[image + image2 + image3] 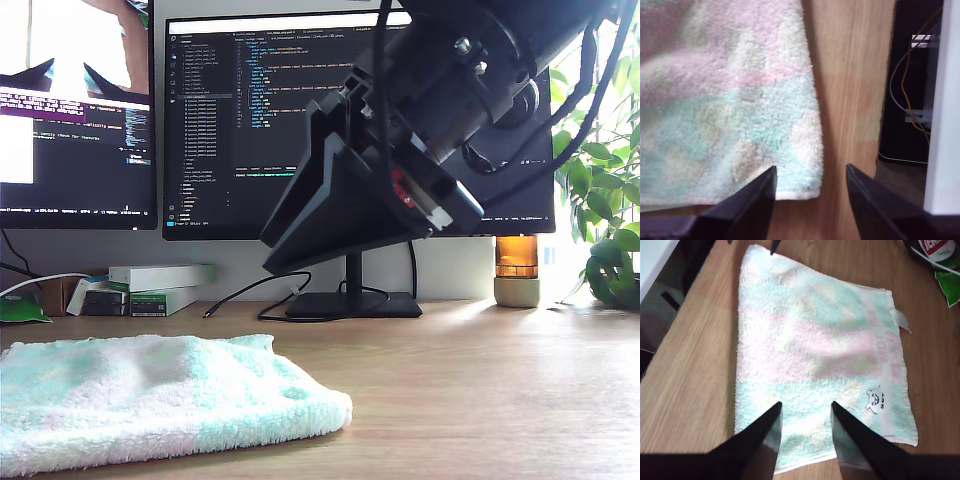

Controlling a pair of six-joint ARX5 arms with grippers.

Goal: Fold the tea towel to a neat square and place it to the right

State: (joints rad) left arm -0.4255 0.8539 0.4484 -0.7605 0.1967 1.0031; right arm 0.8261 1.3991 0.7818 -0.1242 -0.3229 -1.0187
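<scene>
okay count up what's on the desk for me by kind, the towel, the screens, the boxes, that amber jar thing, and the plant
Tea towel: 1
Monitors: 2
Small boxes, stacked: about 3, blurred
Amber jar: 1
Potted plant: 1
Total: about 8

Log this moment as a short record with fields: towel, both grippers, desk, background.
towel: tea towel, mint green with pink and white bands, lying flat on the desk, at the exterior view's left; tag at one edge
first gripper: my first gripper open, above a towel corner
second gripper: my second gripper open, above the towel's edge, holding nothing
desk: wooden desk
background: two monitors, boxes, plant at the exterior view's right
</scene>
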